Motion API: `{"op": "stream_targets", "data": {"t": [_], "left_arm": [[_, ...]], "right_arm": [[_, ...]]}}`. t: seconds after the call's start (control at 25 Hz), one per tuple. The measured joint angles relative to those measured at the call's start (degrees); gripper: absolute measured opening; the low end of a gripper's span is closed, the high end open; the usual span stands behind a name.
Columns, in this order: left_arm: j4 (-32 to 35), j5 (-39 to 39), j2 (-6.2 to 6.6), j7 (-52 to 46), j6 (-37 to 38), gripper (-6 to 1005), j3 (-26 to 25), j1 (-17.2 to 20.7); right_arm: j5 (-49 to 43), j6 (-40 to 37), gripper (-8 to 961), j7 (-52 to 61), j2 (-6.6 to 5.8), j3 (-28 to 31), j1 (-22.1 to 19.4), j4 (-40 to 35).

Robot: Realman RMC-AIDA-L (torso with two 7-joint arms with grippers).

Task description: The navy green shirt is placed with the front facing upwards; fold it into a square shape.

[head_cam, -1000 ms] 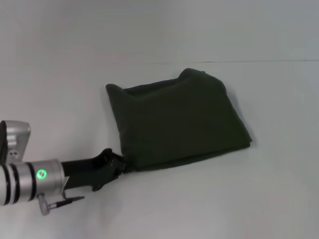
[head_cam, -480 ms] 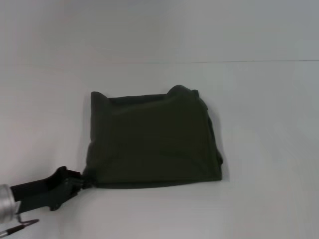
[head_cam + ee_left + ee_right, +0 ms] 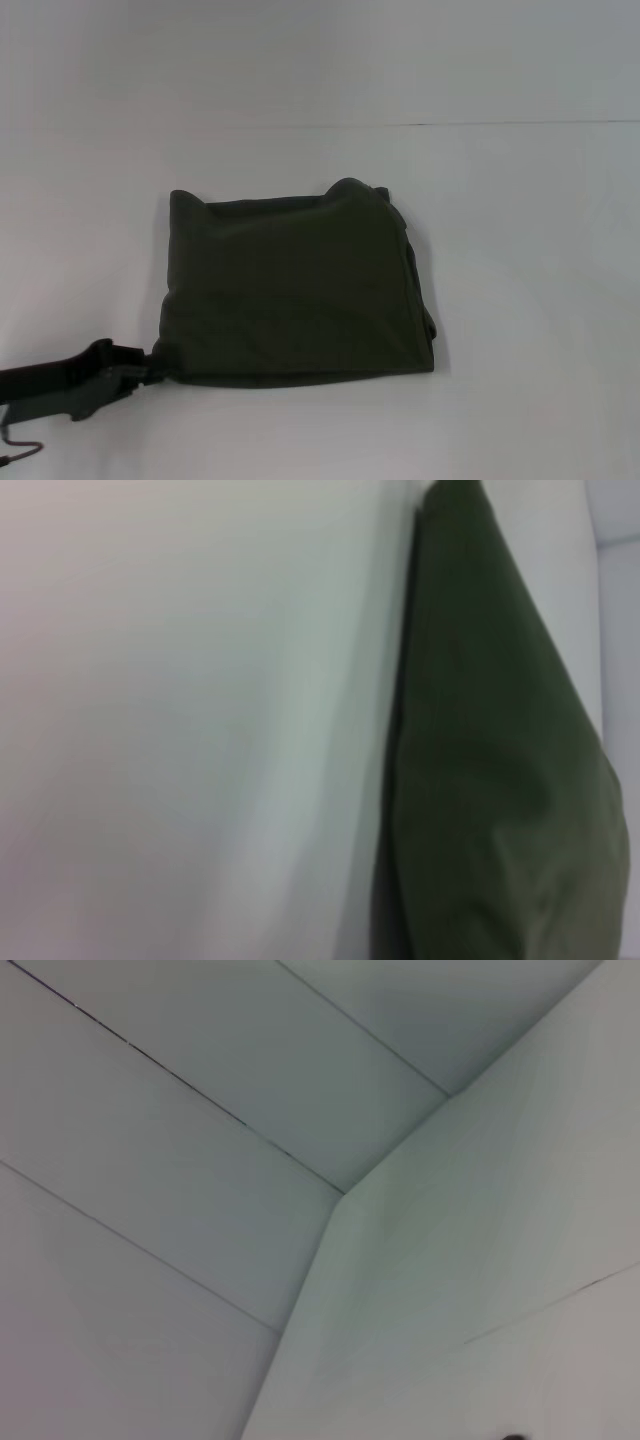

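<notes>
The navy green shirt (image 3: 295, 285) lies folded into a rough square on the white table (image 3: 520, 300), a little left of the middle as the head camera sees it. Its top face is plain dark cloth. The far edge has two small humps at its corners, and the right edge shows stacked layers, one slightly proud of the other.

The left gripper (image 3: 148, 366) is low at the near left corner of the shirt, black and stretched out flat along the table, its tip touching that corner. It looks closed onto the cloth there, pinching the corner, though the very ends of the fingers are lost against the dark fabric.

The left wrist camera gives what the head camera cannot: a close look along one folded edge of the shirt (image 3: 500, 780), where the cloth sits on the table (image 3: 200, 730) with a thin dark shadow line under it and soft wrinkles nearest the lens. No fingers show in that picture.

The right wrist camera sees none of this, only pale panels meeting at a corner with thin seams. The right arm and its gripper do not appear in the head view either.
</notes>
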Motion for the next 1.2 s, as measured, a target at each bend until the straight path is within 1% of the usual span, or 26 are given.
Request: {"op": "stream_targets", "data": {"t": [0.12, 0.28, 0.32, 0.36, 0.44, 0.52, 0.56, 0.64, 0.68, 0.76, 0.88, 1.0, 1.08, 1.2], "left_arm": [[2.2, 0.1, 0.53, 3.5, 3.1, 140, -1.8, 0.5], [3.7, 0.1, 2.26, 6.1, 8.4, 177, -11.4, 0.7], [4.0, -0.1, 2.61, 6.8, 9.2, 186, -13.6, 0.7], [4.2, -0.8, 2.96, 8.5, 10.6, 231, -15.7, 0.4], [4.0, -2.5, 3.42, 12.8, 13.1, 322, -17.5, -0.3], [3.7, -3.8, 3.6, 19.6, 15.5, 412, -17.4, -1.5], [3.6, -4.2, 3.6, 24.7, 16.5, 438, -16.3, -2.6], [3.6, -4.2, 3.6, 31.8, 16.7, 490, -12.5, -4.8], [3.6, -4.1, 3.71, 33.4, 15.8, 516, -10.1, -5.9], [3.6, -4.0, 4.23, 34.5, 13.9, 569, -5.9, -7.6], [4.1, -3.5, 5.28, 35.0, 12.3, 647, -1.2, -10.8], [5.0, -2.9, 5.88, 35.8, 12.4, 768, 1.4, -13.1], [5.7, -2.7, 6.03, 36.9, 12.6, 848, 2.8, -14.0], [6.9, -2.6, 5.62, 39.3, 12.6, 909, 4.5, -14.3]], "right_arm": [[-0.5, 1.7, 513, -0.7, 0.11, -1.0, 0.2, -0.1], [-3.7, 4.6, 604, -0.7, -0.18, -1.7, 0.7, -0.1], [-4.2, 5.0, 644, -0.8, -0.26, -1.7, 0.7, -0.1], [-4.6, 5.3, 684, -0.9, -0.29, -1.8, 0.7, -0.1], [-5.8, 5.6, 765, -2.0, -0.32, -2.2, 0.7, -0.4], [-6.7, 5.4, 845, -4.4, -0.34, -3.4, 0.9, -0.7], [-7.1, 5.1, 861, -5.9, -0.33, -4.3, 1.1, -0.7], [-7.4, 5.0, 892, -9.9, -0.15, -7.7, 1.8, -1.5], [-7.4, 4.8, 908, -12.2, 0.13, -9.5, 2.2, -2.1], [-7.5, 4.5, 924, -17.3, 1.14, -13.4, 3.1, -4.0], [-7.5, 4.4, 924, -22.2, 3.77, -18.1, 4.5, -7.5], [-7.5, 3.7, 924, -23.7, 6.38, -20.4, 5.8, -10.4], [-7.5, 2.6, 924, -24.4, 7.86, -21.1, 6.3, -11.4], [-7.5, 1.7, 924, -27.0, 9.74, -21.3, 6.3, -12.4]]}}
